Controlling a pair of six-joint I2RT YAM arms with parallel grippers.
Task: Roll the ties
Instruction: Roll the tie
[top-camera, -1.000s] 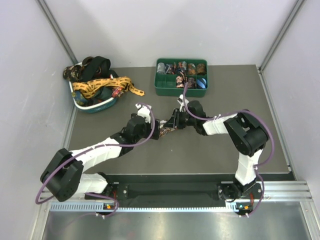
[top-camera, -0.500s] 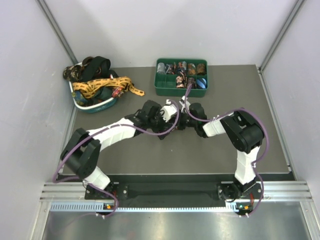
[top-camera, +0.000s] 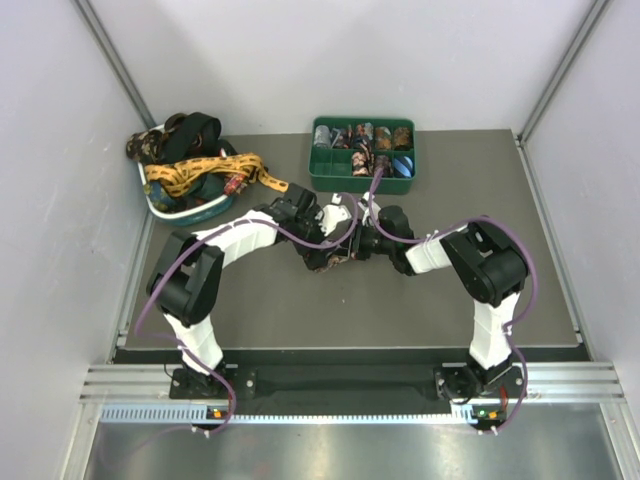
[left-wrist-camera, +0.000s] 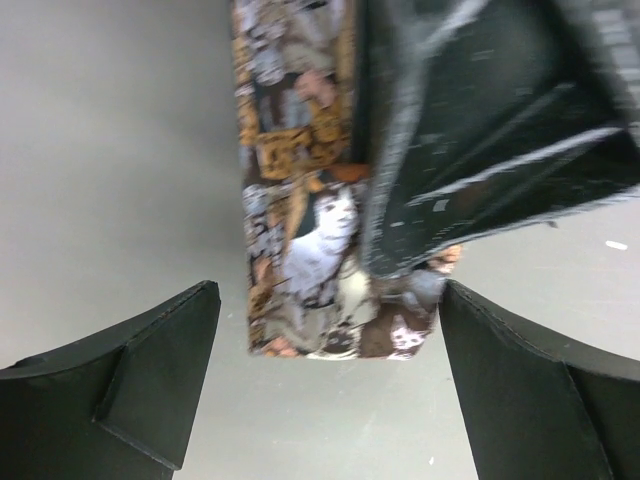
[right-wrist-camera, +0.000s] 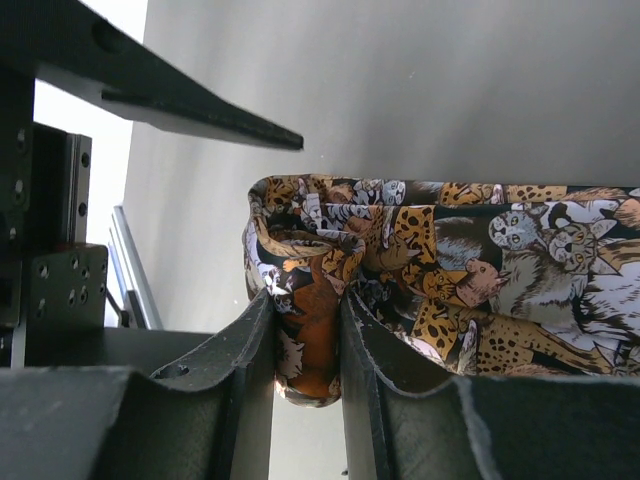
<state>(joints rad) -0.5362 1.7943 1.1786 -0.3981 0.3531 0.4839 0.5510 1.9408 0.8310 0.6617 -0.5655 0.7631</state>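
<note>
An animal-print brown tie (right-wrist-camera: 470, 270), partly rolled, lies at mid-table (top-camera: 338, 262). My right gripper (right-wrist-camera: 308, 350) is shut on the rolled end, its fingers (right-wrist-camera: 250, 370) pinching the fabric from both sides. In the left wrist view the same tie (left-wrist-camera: 300, 250) hangs just beyond my left gripper (left-wrist-camera: 325, 400), which stands open wide, its fingers (left-wrist-camera: 150, 385) on either side of the roll's end without touching it. From above, the left gripper (top-camera: 318, 252) and the right gripper (top-camera: 354, 248) face each other closely.
A green compartment tray (top-camera: 330, 182) holding several rolled ties stands at the back centre. A white-and-teal basket (top-camera: 190, 212) heaped with loose ties, a yellow one (top-camera: 215, 170) hanging over its rim, sits at the back left. Purple cables loop over both arms.
The left arm has swung right and forward, bringing its open gripper up to the roll. The right gripper has kept its grip and barely moved.
</note>
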